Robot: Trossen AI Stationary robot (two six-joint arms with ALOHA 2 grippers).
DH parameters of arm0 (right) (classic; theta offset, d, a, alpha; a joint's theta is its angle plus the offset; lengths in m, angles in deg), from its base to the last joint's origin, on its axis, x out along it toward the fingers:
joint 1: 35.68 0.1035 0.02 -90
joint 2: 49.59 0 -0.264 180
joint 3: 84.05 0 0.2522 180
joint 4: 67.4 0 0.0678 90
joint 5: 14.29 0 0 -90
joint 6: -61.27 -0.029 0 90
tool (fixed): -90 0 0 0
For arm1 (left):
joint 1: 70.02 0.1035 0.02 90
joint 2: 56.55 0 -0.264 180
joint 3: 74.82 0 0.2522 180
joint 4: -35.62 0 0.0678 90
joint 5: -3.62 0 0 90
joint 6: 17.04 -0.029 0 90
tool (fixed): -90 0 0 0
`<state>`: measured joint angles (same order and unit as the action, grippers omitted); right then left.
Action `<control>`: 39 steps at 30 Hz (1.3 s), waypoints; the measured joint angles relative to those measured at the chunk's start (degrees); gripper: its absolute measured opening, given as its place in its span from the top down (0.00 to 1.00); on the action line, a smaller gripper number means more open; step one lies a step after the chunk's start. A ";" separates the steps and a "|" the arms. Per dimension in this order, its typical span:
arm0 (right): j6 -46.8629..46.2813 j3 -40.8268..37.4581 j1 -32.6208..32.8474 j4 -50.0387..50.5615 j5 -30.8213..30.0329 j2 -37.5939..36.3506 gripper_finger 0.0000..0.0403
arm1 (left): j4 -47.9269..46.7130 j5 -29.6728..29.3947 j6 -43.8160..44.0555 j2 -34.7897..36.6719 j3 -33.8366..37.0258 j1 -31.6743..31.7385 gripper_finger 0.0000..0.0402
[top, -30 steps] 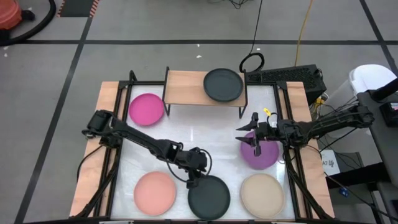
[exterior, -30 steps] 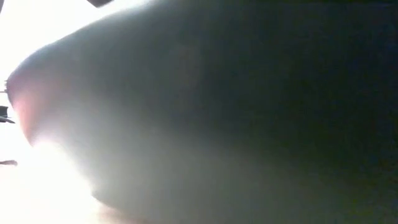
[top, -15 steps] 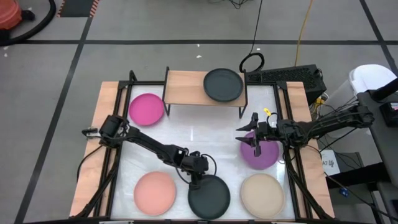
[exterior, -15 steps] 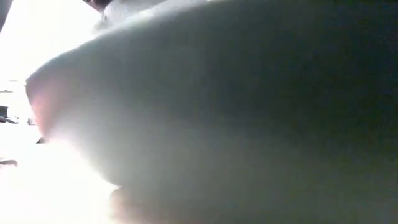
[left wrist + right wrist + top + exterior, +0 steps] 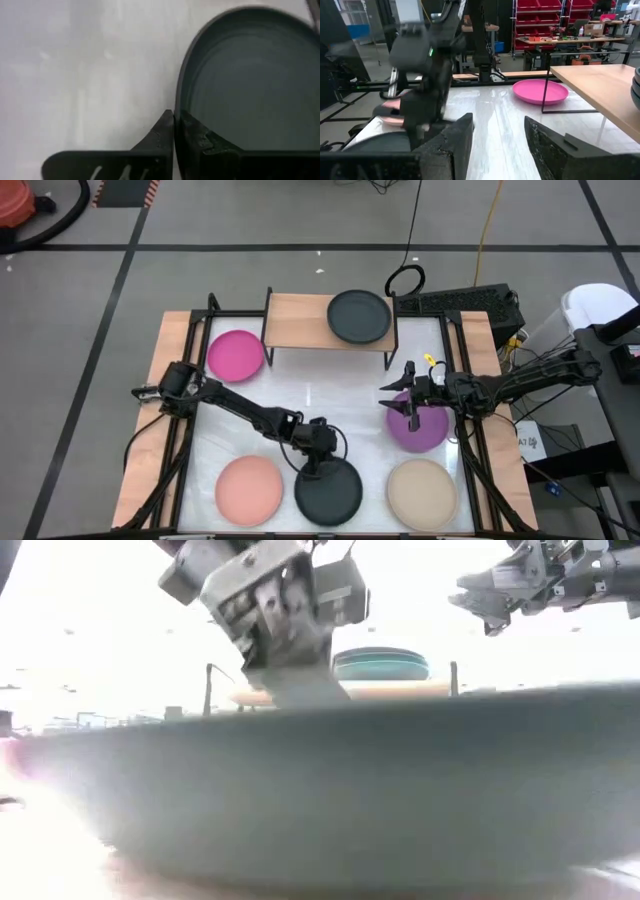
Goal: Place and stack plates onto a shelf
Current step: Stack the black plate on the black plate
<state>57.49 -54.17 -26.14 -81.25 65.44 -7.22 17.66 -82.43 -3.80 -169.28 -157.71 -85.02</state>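
My left gripper [image 5: 318,467] is shut on the far rim of a dark teal plate [image 5: 328,492] at the table's near middle. The plate's side fills about the lower half of the low view [image 5: 330,790]. My right gripper [image 5: 411,406] is open and empty above the purple plate [image 5: 420,428] at the right. The wooden shelf [image 5: 300,320] at the far edge carries a stack of dark plates [image 5: 359,317] on its right half. The magenta plate [image 5: 236,355], salmon plate [image 5: 249,488] and beige plate [image 5: 421,493] lie flat on the table. My left gripper pinches the dark teal plate's far rim [image 5: 178,102], one finger [image 5: 162,135] outside the plate and one finger [image 5: 192,137] inside it. The fingers come from above, slanting toward the near edge. The plate sits about level; whether it is clear of the table I cannot tell.
The shelf's left half [image 5: 290,322] is bare wood. The white tabletop is open between the shelf and the near plates [image 5: 330,400]. The black frame rails [image 5: 470,450] run along both sides. A black device [image 5: 470,305] sits beyond the far right corner.
My left gripper has gone down onto the dark teal plate's far rim. The plate has shifted a little toward the table's left. In the low view it no longer fills the whole picture and now shows level.
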 joint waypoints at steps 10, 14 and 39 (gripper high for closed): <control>0.27 0.02 0.00 0.94 -0.04 0.00 0.60 | -9.24 -15.27 -15.13 19.98 -2.01 10.55 0.98; 1.47 0.02 0.00 0.93 -0.02 0.02 0.60 | -8.61 -20.96 -19.56 27.67 -1.92 18.87 0.98; 3.42 0.04 -0.07 -0.20 -0.24 0.02 0.60 | -9.65 1.85 -2.06 8.17 -26.97 47.91 0.98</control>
<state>60.91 -54.13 -26.20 -81.45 65.21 -7.19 8.02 -80.58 -5.86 -161.10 -184.67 -37.11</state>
